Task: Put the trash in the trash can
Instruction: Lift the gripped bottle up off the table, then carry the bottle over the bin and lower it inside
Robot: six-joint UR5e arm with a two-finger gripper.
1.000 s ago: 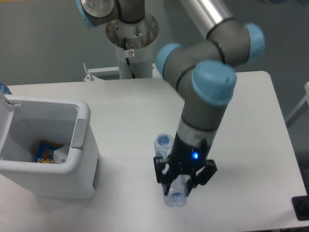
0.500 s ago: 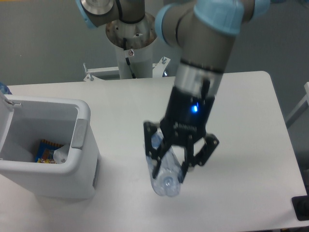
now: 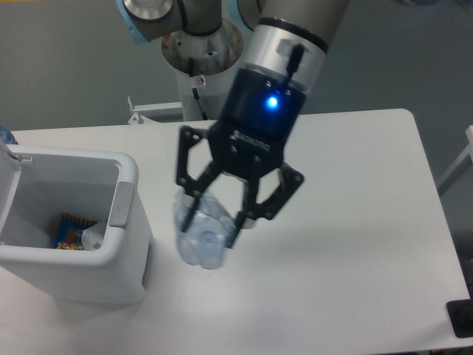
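Table (image 3: pixel 355 222): white top, fills most of the view, grey floor behind it.

Arm (image 3: pixel 284 44): enters from the top centre, black wrist with a lit blue lamp, pointing down over the table's left half.

Trash can (image 3: pixel 122 255): white, boxy, at the left edge of the table, lid up, grey tab on its right rim. Inside, an orange-and-blue packet (image 3: pixel 70 233) lies on the bottom, with a pale crumpled piece (image 3: pixel 94 237) just beside it.

Gripper (image 3: pixel 216 218): black fingers clamped on the bottle (image 3: pixel 198 235), one finger at each side of its upper body.

Bottle: clear, crushed, hanging from the jaws with its lower end below the fingertips. It is clear of the table, near the can's right wall and outside the can. Cap not discernible.
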